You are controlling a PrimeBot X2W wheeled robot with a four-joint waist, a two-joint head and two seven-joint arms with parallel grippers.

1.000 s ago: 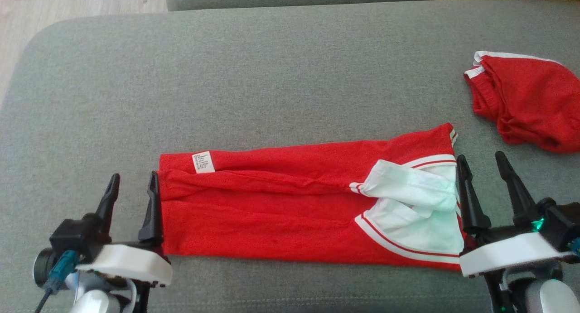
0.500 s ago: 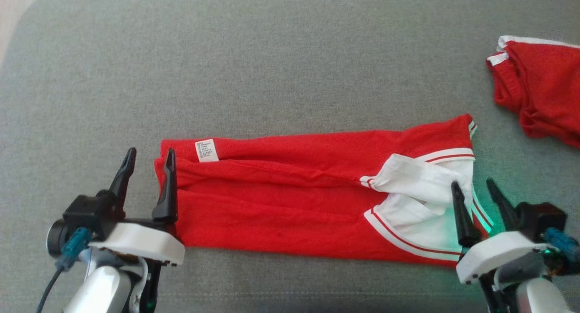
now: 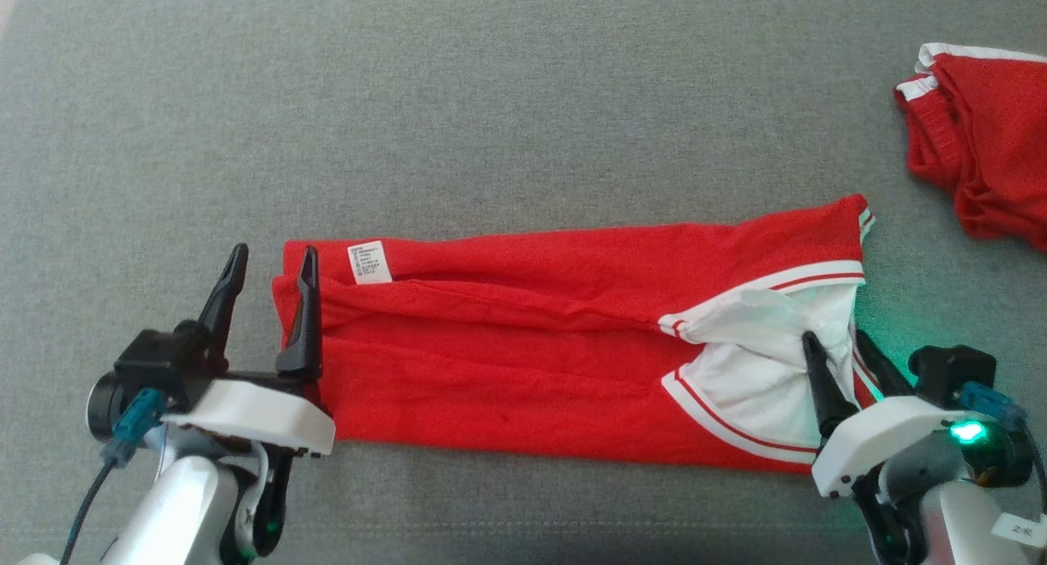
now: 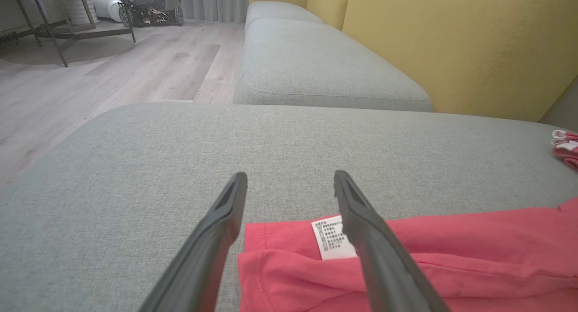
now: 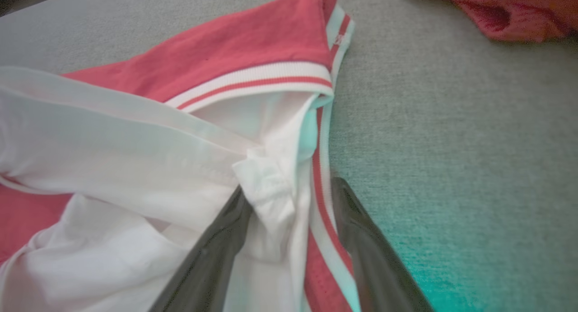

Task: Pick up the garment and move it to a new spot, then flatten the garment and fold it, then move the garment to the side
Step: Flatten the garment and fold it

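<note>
On the woven grey cushion (image 3: 491,99), left pincer (image 3: 274,249) and right pincer (image 3: 834,336) straddle, spread, the oblong red garment (image 3: 523,344).

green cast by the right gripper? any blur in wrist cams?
Head view: the lit green light on the right gripper tints the cushion beside it. Right wrist view: same teal cast lower right; the second garment at top is soft. Left wrist view: sharp.

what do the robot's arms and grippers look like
The left gripper and right gripper each have two long, dark, tapering fingers on a white curved housing, with a pale silver forearm. A teal connector with a dark cable sits by the left; the right carries a green light and a small white label.
</note>
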